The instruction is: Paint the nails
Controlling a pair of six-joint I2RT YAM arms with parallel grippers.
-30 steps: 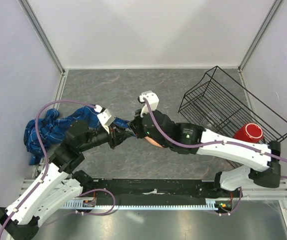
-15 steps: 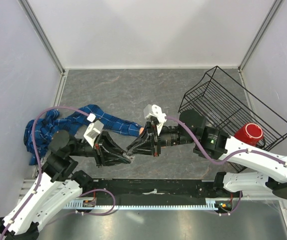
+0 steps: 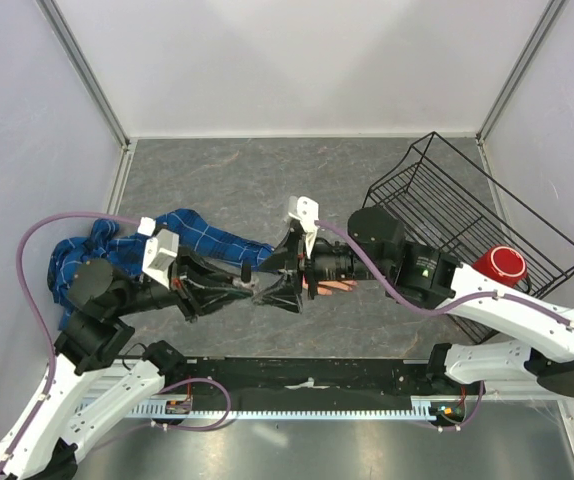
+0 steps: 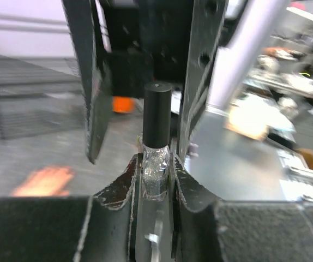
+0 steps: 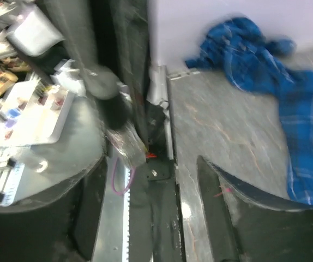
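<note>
Top external view: the 2 arms met nose to nose over the near middle of the table (image 3: 227,180). The left gripper (image 3: 250,290) was clamped on the bottle (image 4: 155,172), glittery glass pinched low between both pads. The cap (image 4: 157,112) stood free of the left fingers and pointed crosswise to the grippers.

Left wrist view: the right jaws were apart, 1 finger on each side of the cap, with a gap showing on both sides. We saw no contact. The bottle's long axis ran across the line between the 2 wrists, so we judged the coming move a straight close on the cap, then a twist or pull.

The hand (image 3: 335,288) lay flat on the table just under the right wrist, fingers away from the plaid sleeve (image 3: 212,240). Its nails were too small to make out. The right arm was nearer to it.

Room: bare table toward the far wall. The wire basket (image 3: 447,200) stood to the right, apart from the grippers, and the sleeve lay behind the left arm.
</note>
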